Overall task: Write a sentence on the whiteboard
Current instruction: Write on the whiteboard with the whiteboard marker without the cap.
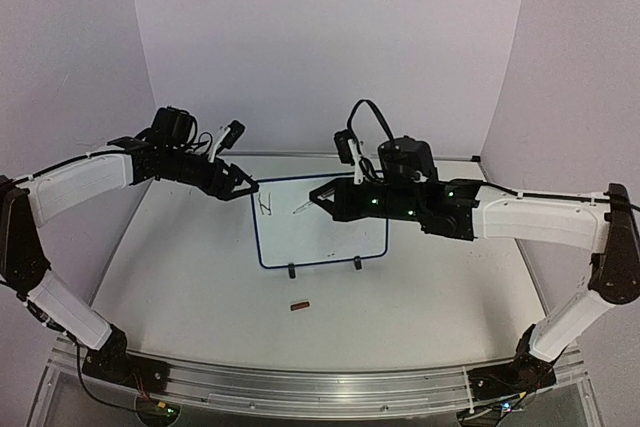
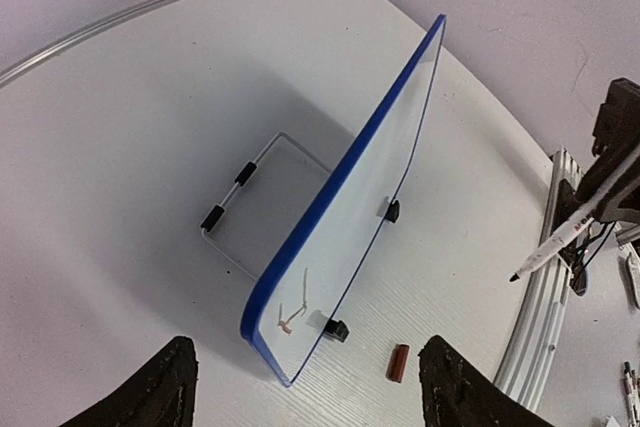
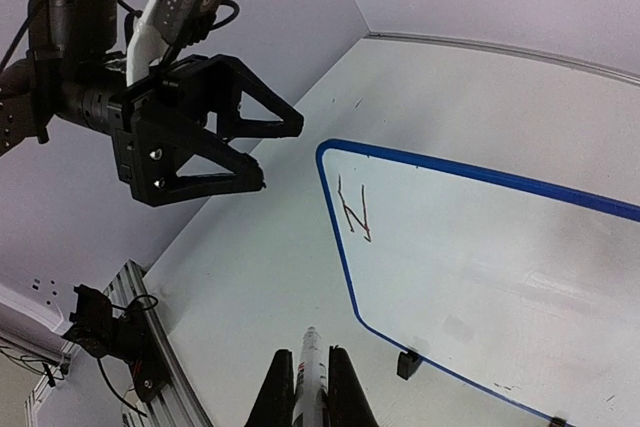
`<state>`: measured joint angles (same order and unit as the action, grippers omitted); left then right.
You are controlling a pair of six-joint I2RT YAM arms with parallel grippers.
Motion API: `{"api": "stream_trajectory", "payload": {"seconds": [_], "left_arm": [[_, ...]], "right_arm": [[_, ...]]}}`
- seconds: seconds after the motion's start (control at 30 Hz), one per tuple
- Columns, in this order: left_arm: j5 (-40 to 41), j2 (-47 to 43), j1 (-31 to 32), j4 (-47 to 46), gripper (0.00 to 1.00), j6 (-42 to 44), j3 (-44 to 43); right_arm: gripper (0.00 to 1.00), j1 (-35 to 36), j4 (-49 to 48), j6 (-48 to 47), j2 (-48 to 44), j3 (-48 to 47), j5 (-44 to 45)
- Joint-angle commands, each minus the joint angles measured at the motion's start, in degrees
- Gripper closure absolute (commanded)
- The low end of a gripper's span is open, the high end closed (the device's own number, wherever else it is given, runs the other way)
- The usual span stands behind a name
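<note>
The whiteboard [image 1: 330,237] stands tilted on two black feet, blue-framed; it also shows in the left wrist view [image 2: 400,147] and the right wrist view [image 3: 480,257]. Of the sentence, only one small dark zigzag letter [image 1: 265,204] sits near the board's top left corner [image 3: 356,209], faint in the left wrist view [image 2: 293,309]. My right gripper [image 1: 322,197] is shut on a white marker [image 3: 310,382], its tip [image 1: 298,211] just off the board, right of the letter. My left gripper [image 1: 243,185] is open and empty beside the board's upper left corner, apart from it [image 3: 282,155].
A small red-brown marker cap [image 1: 299,305] lies on the table in front of the board [image 2: 398,362]. A wire stand [image 2: 235,187] props the board from behind. Pale purple walls close the back and sides. A metal rail [image 1: 300,387] runs along the near edge.
</note>
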<state>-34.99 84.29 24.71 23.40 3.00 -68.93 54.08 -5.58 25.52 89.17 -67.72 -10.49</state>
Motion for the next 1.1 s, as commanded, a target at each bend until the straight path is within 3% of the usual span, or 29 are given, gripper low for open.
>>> {"api": "stream_trajectory", "payload": {"seconds": [0.0, 0.17, 0.5, 1.07], "left_arm": [[1.29, 2.12, -0.33, -3.65, 0.28, 1.05, 0.12], [-0.88, 5.09, -0.34, -3.78, 0.35, 1.94, -0.40], [-1.44, 6.19, -0.35, -4.07, 0.69, 4.24, 0.17], [-1.74, 5.79, -0.33, -3.54, 0.97, 10.30, 2.29]], "right_arm": [[1.00, 0.37, -2.72, -0.64, 1.46, -0.04, 1.57], [1.00, 0.46, -3.75, -0.93, 1.58, 0.77, 1.65], [1.00, 0.46, -5.22, -0.91, 3.29, -0.14, 1.28], [1.00, 0.38, -6.28, -0.86, 6.09, -2.37, 6.16]]}}
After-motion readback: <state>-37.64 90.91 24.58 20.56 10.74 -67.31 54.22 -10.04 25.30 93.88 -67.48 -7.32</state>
